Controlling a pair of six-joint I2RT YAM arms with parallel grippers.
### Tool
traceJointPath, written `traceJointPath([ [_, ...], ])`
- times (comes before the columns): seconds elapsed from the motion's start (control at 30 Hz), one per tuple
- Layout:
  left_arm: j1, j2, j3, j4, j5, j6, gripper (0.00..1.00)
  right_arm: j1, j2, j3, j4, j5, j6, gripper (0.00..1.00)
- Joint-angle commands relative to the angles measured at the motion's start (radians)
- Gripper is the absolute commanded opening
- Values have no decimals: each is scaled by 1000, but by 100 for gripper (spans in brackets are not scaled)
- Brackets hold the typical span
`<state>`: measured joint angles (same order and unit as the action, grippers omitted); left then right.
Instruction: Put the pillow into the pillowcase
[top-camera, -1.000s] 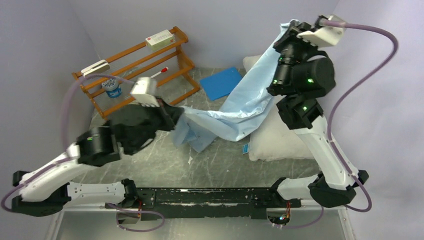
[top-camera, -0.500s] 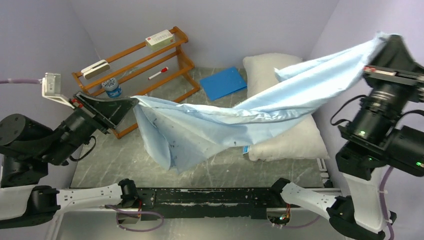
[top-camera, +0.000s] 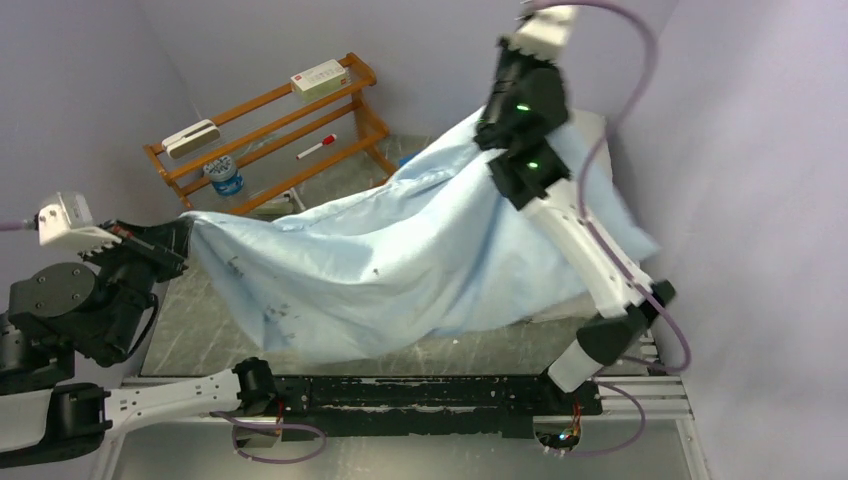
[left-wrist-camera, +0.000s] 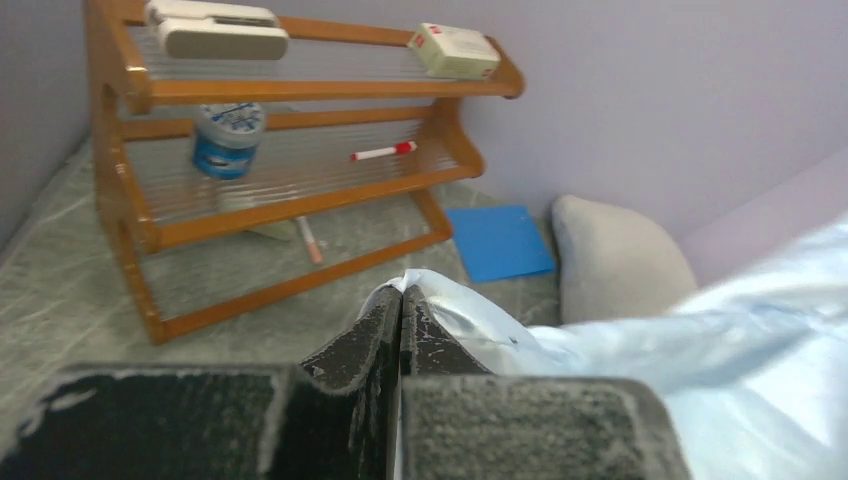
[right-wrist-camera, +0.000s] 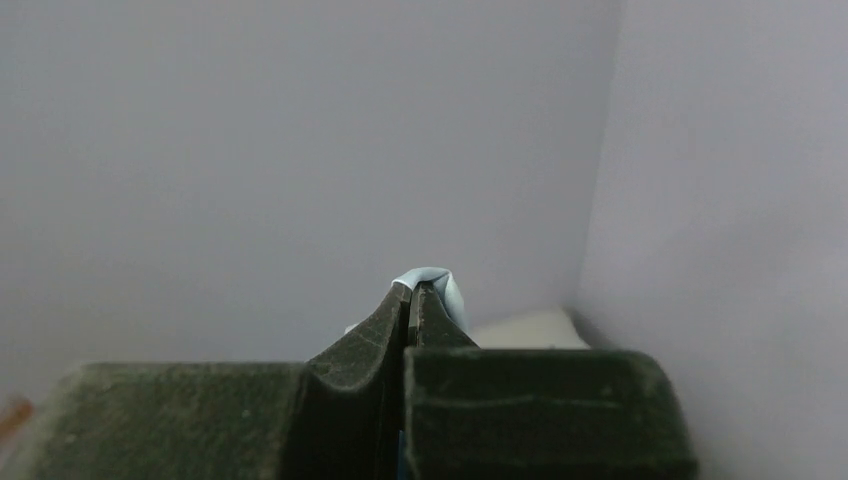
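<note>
Pinching one corner of the pillowcase (top-camera: 400, 260) in the left claw (left-wrist-camera: 400, 300), jaws pressed flat together on a fold of fabric. Sitting at the left edge of the top view, lower centre of the left wrist view.

Gripping another part of the pillowcase in the right claw (right-wrist-camera: 413, 295), jaws likewise fully closed, only a small pale-blue tuft poking out past the tips. Pointing at bare wall in the right wrist view.

Stretching the pillowcase as one wide sheet across the centre of the top view, running from left-middle up to upper centre-right and sagging toward lower centre.

Covering most of the pillow (top-camera: 628, 245) in that view, leaving just white edges at the right beside the right arm. Unable to tell whether touching it or hanging above.

Showing one end of the pillow uncovered on the worktop (top-camera: 200, 320) at centre right of the left wrist view, just beside a flat blue sheet (left-wrist-camera: 498, 242).

Seeing a wooden rack (top-camera: 270, 140) at upper left, carrying a white box (top-camera: 320, 77), a blue jar (top-camera: 226, 178) and a red marker (top-camera: 316, 147).
</note>
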<state>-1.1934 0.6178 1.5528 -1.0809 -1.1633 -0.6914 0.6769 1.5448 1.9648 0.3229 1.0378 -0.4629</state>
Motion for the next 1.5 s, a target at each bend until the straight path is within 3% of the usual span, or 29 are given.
traceJointPath([
  [0.0, -12, -73, -149, 67, -70, 78, 5, -45, 31, -116, -126, -122, 193, 0],
  [0.27, -12, -24, -414, 35, 99, -113, 5, -81, 265, -240, -202, -209, 410, 0],
  [0.4, -12, 33, -448, -7, 80, -194, 5, -115, 437, -112, -216, -358, 446, 0],
  [0.53, -12, 64, -480, -6, 41, -203, 5, -121, 605, 11, -112, -459, 405, 0],
  [0.7, -12, 88, -504, 27, 6, -189, 5, -125, 746, 104, 20, -515, 350, 0],
  [0.77, -12, 102, -523, 52, 9, -161, 5, -125, 802, 158, -35, -527, 353, 0],
  [0.8, -12, 113, -523, 31, 7, -175, 5, -124, 820, 181, -100, -538, 375, 10],
  [0.83, -12, 129, -517, -12, -2, -221, 5, -124, 826, 193, -186, -554, 409, 30],
  [0.87, -12, 141, -506, -65, -8, -271, 5, -125, 819, 182, -264, -573, 450, 43],
  [0.93, -13, 156, -494, -126, -23, -332, 5, -126, 766, 102, -351, -616, 529, 58],
  [1.03, -13, 141, -506, -91, -24, -281, 5, -125, 654, -14, -425, -679, 605, 86],
  [1.1, -12, 127, -508, -64, -25, -252, 5, -125, 593, -45, -525, -702, 659, 91],
  [1.23, -13, 104, -516, -33, -38, -233, 5, -123, 488, -126, -727, -676, 863, 90],
  [1.47, -12, 109, -531, 6, -44, -200, 5, -97, 220, -512, -782, -658, 1327, 84],
])
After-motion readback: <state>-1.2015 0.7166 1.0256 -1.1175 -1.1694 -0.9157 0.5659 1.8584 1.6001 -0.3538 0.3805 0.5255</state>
